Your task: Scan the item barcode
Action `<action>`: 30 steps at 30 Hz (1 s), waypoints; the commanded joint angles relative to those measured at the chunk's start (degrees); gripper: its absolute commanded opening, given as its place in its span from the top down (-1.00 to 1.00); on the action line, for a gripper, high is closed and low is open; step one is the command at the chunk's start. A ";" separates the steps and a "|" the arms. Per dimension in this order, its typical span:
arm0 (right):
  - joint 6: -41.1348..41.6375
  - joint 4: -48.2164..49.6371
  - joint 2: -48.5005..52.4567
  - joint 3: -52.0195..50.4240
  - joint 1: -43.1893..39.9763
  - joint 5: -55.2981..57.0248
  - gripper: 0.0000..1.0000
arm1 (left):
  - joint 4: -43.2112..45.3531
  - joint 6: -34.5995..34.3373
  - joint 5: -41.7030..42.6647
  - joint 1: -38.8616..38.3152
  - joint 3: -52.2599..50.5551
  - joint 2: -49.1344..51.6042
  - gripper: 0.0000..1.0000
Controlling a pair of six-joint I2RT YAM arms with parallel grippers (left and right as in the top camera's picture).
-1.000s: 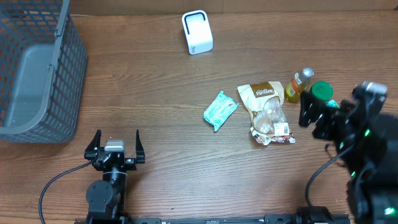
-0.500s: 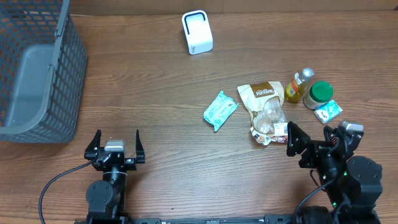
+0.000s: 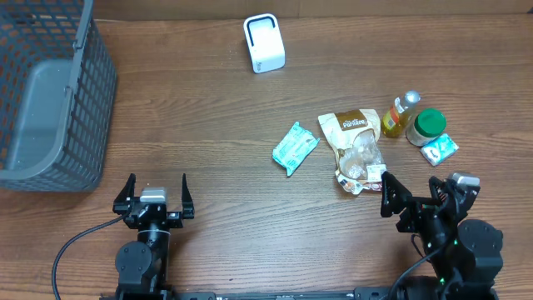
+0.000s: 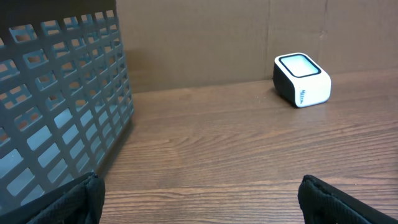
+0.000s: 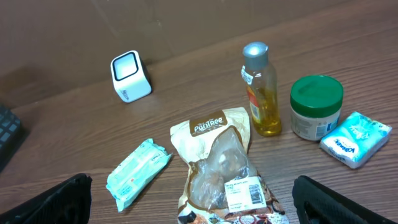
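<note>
1. Right end effector [image 3: 414, 193]: jaws spread wide with nothing between them, held well above the near right part of the bench [image 3: 208, 108].
2. Snack bag [image 3: 356, 150] lies flat just ahead of it, offset a little to the robot's left. The bag's near corner sits just beside one finger in the overhead view; they don't touch.
3. White barcode label [image 5: 244, 194] faces up at the bag's near end. In the right wrist view it sits roughly midway between the two fingers.
4. Scanner [image 3: 264, 43]: white box, upright, near the far edge of the bench. It is well apart from both end effectors, beyond the bag and to its left.
5. Green packet [image 3: 295, 147] lies flat just left of the bag.
6. Oil bottle [image 3: 398, 115], green-lid jar [image 3: 427, 127] and tissue pack [image 3: 439, 148] are clustered just right of the bag.
7. Left end effector [image 3: 156, 182]: jaws also wide and empty, at the near edge, well apart from every item.
8. Grey basket [image 3: 50, 100] is at the far left.
</note>
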 commanded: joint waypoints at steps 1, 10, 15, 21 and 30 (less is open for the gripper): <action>0.02 -1.18 -3.06 -0.37 0.17 0.02 -1.00 | 0.00 1.51 -0.13 0.42 -0.20 -0.66 -0.99; -1.99 -2.29 -9.29 -1.40 0.17 0.52 -1.00 | 0.00 1.51 -0.13 0.42 -0.20 -0.66 -0.99; -1.95 0.26 -13.60 -5.77 0.17 0.20 -1.00 | 0.00 1.51 -0.13 0.42 -0.20 -0.66 -0.99; -1.99 7.96 -14.16 -11.52 0.13 -1.11 -1.00 | 0.00 1.51 -0.13 0.42 -0.20 -0.66 -0.99; -16.46 44.83 -14.21 -23.04 0.87 -6.47 -1.00 | 0.00 1.51 -0.13 0.42 -0.20 -0.66 -0.99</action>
